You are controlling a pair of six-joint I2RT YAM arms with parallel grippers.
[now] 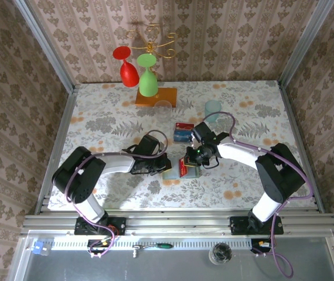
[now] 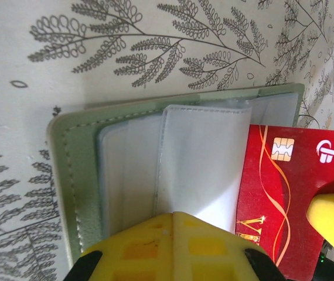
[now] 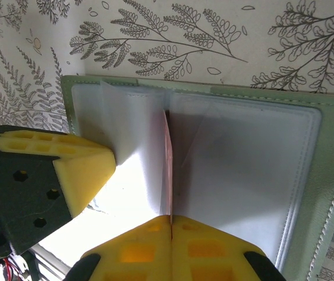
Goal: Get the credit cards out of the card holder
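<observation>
Card holder [image 2: 67, 175] hides part of red card [image 2: 290, 199].

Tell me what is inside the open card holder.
Inside the card holder are clear plastic sleeves, and a red card sticks out of one. The sleeves and the left gripper cover the rest, so any other card cannot be seen.

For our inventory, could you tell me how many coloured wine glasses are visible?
2: a red wine glass and, right of it, a green wine glass, both upside down at the back.
</observation>
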